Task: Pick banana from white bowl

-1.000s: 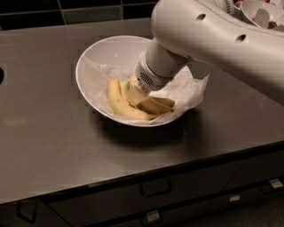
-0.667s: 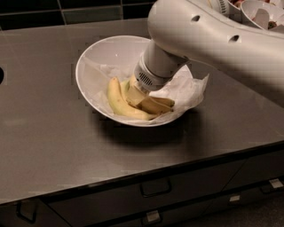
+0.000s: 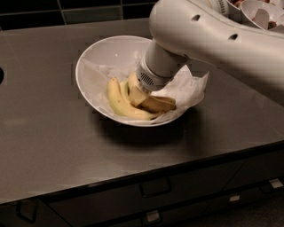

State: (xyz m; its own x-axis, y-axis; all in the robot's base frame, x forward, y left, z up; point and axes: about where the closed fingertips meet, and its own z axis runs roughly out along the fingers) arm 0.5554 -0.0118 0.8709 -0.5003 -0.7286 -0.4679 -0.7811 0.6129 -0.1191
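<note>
The white bowl [image 3: 95, 57], wide and lined with crumpled white paper, stands on the dark counter in the middle of the camera view. A curved yellow banana [image 3: 116, 101] lies in its front left part. My gripper [image 3: 148, 103] reaches down into the bowl from the upper right, low over the paper and right beside the banana, touching or nearly touching its right side. The white arm hides the bowl's back right part.
Smaller white bowls with reddish contents [image 3: 262, 12] stand at the back right corner. A dark tiled wall runs behind the counter. The counter's front edge has drawers with handles [image 3: 155, 186] below. A dark round opening [image 3: 1, 75] shows at the far left.
</note>
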